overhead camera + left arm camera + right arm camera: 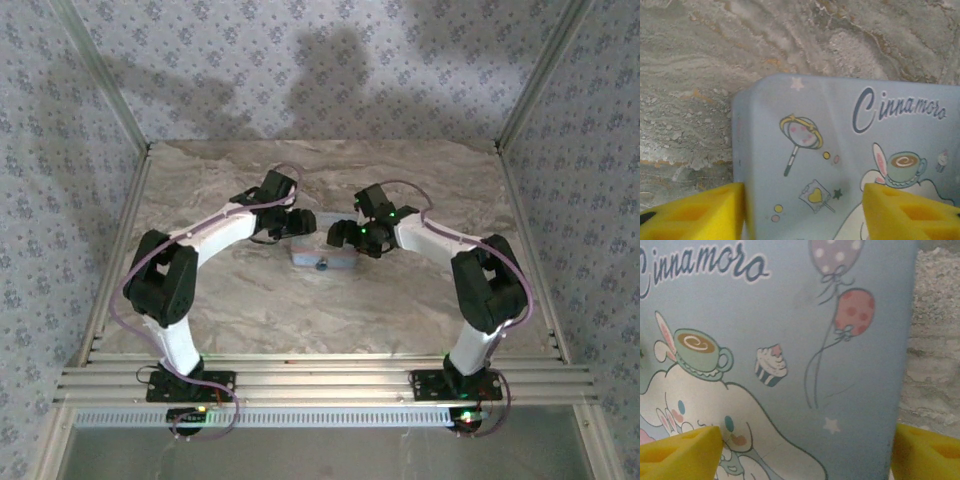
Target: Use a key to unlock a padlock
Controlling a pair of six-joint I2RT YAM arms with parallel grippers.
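Tiny dark bluish metal padlock at the near wall of the light-blue printed tin: likely stiff, light, slippery; pinch its body. Your left gripper and right gripper gape empty over the tin.

A lab-like robot booth (enclosed): 2 bolted arms, aluminium rails, patterned walls.
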